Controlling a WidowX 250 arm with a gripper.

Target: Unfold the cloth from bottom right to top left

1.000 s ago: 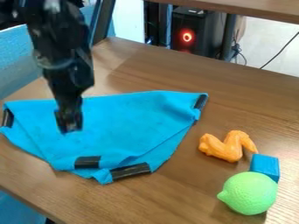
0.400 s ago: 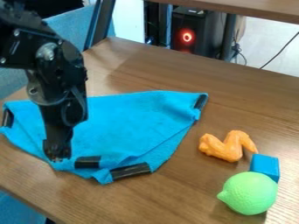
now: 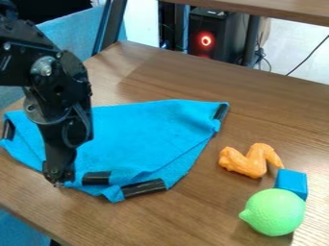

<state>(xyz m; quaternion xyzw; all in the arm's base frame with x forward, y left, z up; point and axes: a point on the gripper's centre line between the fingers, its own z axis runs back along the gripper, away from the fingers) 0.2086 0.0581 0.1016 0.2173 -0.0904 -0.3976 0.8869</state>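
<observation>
Folded blue cloth (image 3: pixel 147 134) on wooden table (image 3: pixel 193 216)

Yeah, looked all over and honestly can't read any text, labels, brands, numbers or signs here, not on a single thing, sorry.

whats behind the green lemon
A blue block sits right behind the green lemon, which covers its lower part. Farther back lies an orange wing-shaped toy. Anything else the lemon covers can't be seen.
</observation>
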